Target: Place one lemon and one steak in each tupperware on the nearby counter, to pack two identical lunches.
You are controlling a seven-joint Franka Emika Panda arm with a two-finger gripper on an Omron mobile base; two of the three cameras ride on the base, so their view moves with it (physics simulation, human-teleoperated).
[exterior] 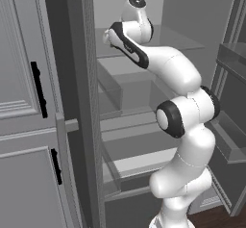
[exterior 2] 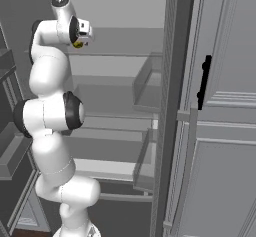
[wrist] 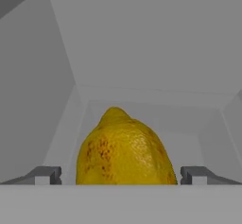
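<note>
Left base view: the arm [exterior: 185, 116] reaches into an open fridge, past the door edge [exterior: 89, 102], above grey shelves.

Right base view: the gripper [exterior 2: 80, 40] hangs over the upper shelf [exterior 2: 120, 51], one yellow speck under it.

Hand view: one lemon [wrist: 124, 150] sits between the spread fingers [wrist: 45, 175], walls close around.

This was a kitchen, rendered rather than real, seen from in front of an open grey fridge [exterior: 144, 102] whose pale shelves [exterior 2: 112, 93] and clear drawers stepped down its inside. Tall grey panelled cabinet doors [exterior: 21, 78] with black bar handles [exterior 2: 204, 81] stood on either side of it, and a strip of dark wooden floor [exterior: 218, 217] showed at the bottom. A dull yellow lemon [wrist: 124, 150] with dark marks sat on a shelf inside, the sort of food such a place keeps.
</note>
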